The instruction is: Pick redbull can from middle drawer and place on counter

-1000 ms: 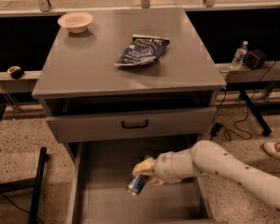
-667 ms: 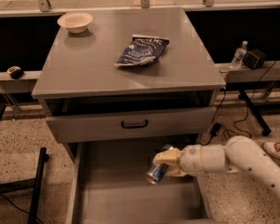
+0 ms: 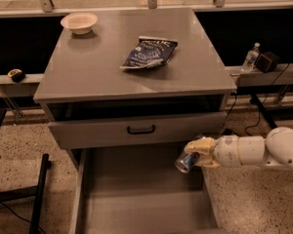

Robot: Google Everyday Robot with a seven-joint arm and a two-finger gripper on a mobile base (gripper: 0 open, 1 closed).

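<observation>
A pale bowl [image 3: 79,22] sits at the back left corner of the bench [image 3: 88,77]. A dark blue snack bag [image 3: 150,52] lies near the middle, toward the back edge. Below the front edge, the middle drawer [image 3: 132,204] stands pulled out. Over its right side, beneath the bench's front right corner, the redbull can [image 3: 185,164] hangs tilted, clamped in the hand [image 3: 194,154], whose arm reaches in from the right.

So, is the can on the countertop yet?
No, the gripper holds the redbull can over the middle drawer's right edge, below the counter.
</observation>
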